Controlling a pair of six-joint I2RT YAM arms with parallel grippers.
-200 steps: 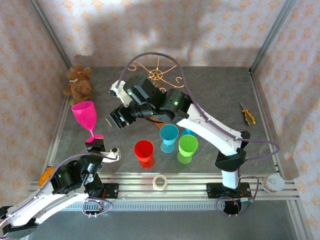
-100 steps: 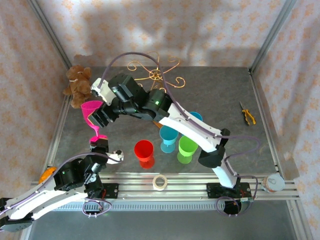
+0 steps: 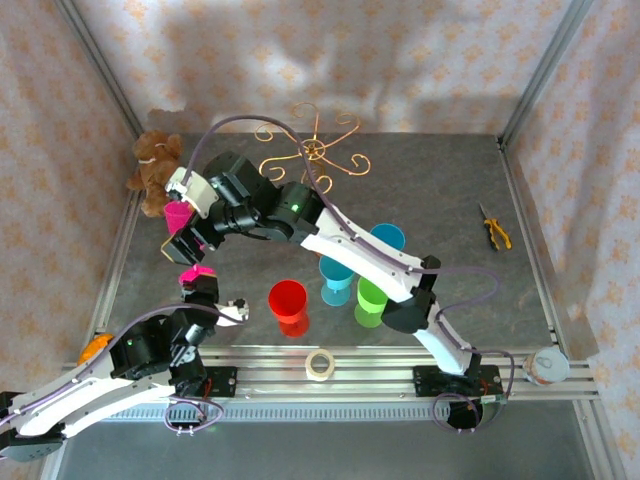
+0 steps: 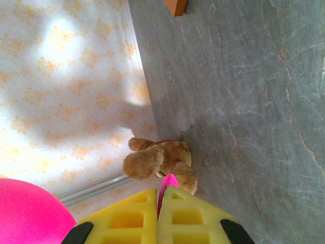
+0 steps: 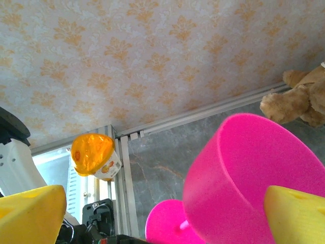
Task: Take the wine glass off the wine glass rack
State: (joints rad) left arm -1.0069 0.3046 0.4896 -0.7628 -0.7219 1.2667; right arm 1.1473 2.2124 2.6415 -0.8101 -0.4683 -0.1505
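Top external, wine glass rack (image 3: 312, 150): we found its copper wire scrolls standing at the far middle of the table (image 3: 450, 190), well apart from the glass.
Top external, wine glass (image 3: 178, 216): pink and tilted, it sat off the rack at the table's left side, just beside the teddy bear (image 3: 155, 166), with its foot toward the left arm.
Top external, left gripper (image 3: 198, 286): it met the pink foot; we could not read the finger gap from this angle.
Top external, right gripper (image 3: 184, 234): the right arm reached across the table and the gripper sat at the bowl.
Top external, other items: a red cup (image 3: 288, 303), blue cups (image 3: 337, 272) and a green cup (image 3: 372, 297) stood near the middle; a tape roll (image 3: 320, 365) lay on the near rail; pliers (image 3: 494, 230) lay to the right.
Left wrist, left gripper (image 4: 158, 193): the yellow fingers (image 4: 127, 218) were pressed together, pinching a thin pink strip of the wine glass (image 4: 25, 208), whose bowl showed at the lower left corner.
Left wrist, surroundings: the teddy bear (image 4: 157, 160) lay by the wall; a corner of the rack's wooden base (image 4: 176, 5) showed at the top edge.
Right wrist, right gripper (image 5: 162, 198): the yellow fingers (image 5: 30, 211) were spread wide, with the bowl between them.
Right wrist, wine glass (image 5: 254, 173): the bowl lay close to the finger at the picture's right edge; we could not tell whether they touched.
Right wrist, surroundings: the teddy bear (image 5: 299, 99) and an orange-lidded container (image 5: 94, 155) sat beyond.
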